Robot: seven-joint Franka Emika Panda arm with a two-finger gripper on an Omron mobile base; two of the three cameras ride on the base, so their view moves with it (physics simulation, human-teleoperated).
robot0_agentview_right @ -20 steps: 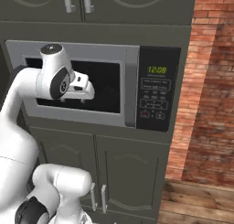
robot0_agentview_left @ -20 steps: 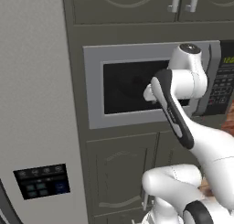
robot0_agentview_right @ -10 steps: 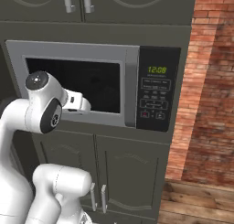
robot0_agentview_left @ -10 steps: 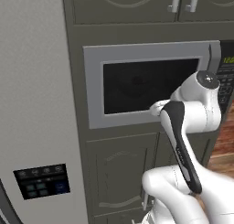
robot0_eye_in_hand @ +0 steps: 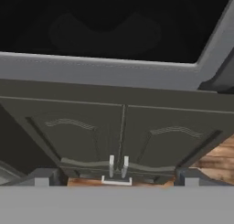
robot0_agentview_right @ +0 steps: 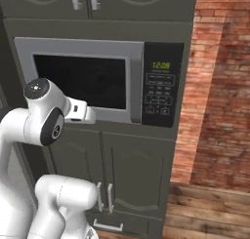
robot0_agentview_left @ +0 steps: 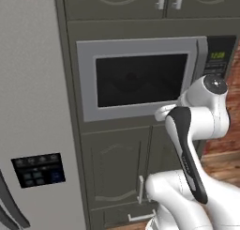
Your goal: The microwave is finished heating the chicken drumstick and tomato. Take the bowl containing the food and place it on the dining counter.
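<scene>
- Silver-grey microwave (robot0_agentview_left: 140,79), built into dark cabinetry, door closed; black keypad panel (robot0_agentview_right: 160,87) with green digits at its right edge.
- Dark glass window (robot0_agentview_right: 80,81): the bowl, drumstick and tomato cannot be made out behind it; by the task they sit inside.
- Gripper (robot0_eye_in_hand: 116,184), seen from the hand camera: fingertips wide apart, holding nothing, aimed below the door's lower edge towards the paired cabinet doors (robot0_eye_in_hand: 121,136).
- White arm (robot0_agentview_left: 197,116) folded low, near the microwave's lower right corner.
- Judgement: the door must open first. A glossy, shallow bowl is likely stiff and slippery; pinch its rim and carry it level, since the round tomato may roll.
</scene>
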